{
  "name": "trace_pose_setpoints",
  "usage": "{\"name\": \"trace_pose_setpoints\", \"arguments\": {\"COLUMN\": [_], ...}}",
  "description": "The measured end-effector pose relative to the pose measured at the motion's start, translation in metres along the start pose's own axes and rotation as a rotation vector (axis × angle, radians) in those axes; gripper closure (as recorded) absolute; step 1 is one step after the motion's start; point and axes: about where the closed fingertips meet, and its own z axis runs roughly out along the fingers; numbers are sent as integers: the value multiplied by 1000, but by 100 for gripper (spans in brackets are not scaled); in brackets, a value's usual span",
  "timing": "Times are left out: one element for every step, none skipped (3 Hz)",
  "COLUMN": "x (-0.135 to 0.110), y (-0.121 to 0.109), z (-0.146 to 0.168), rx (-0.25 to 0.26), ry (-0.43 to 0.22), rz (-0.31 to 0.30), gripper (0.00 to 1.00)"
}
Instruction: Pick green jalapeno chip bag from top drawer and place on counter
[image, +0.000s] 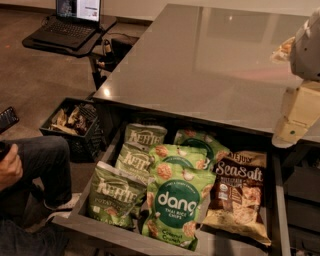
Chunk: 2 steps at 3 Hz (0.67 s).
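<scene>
- Drawer (279, 210) is pulled open in the lower middle of the frame, under the front edge of the glossy grey surface (210, 65).
- Three green chip bags (116, 194) marked "Kettle" lie in the left part of the drawer, overlapping front to back; nothing grips them.
- Green "dang" bag (177, 205) lies in the middle front, touching the front Kettle bag, with more green bags (202, 142) behind it.
- Brown sea salt bag (239, 195) lies on the right side of the drawer.
- Hand (291, 131) is at the right edge of the frame, above the drawer's back right corner and clear of all the bags; cannot tell how open it is, nothing seen in it.
- Black crate (70, 132) sits on the floor left of the drawer.
- Laptop (75, 20) is in the upper left.
- Person's leg (40, 160) is at lower left.
</scene>
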Motion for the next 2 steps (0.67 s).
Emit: {"name": "trace_pose_setpoints", "arguments": {"x": [0,9], "y": [0,14], "z": [0,16], "rx": [0,-28], "ry": [0,26], "rz": [0,-5], "gripper": [0,0]}}
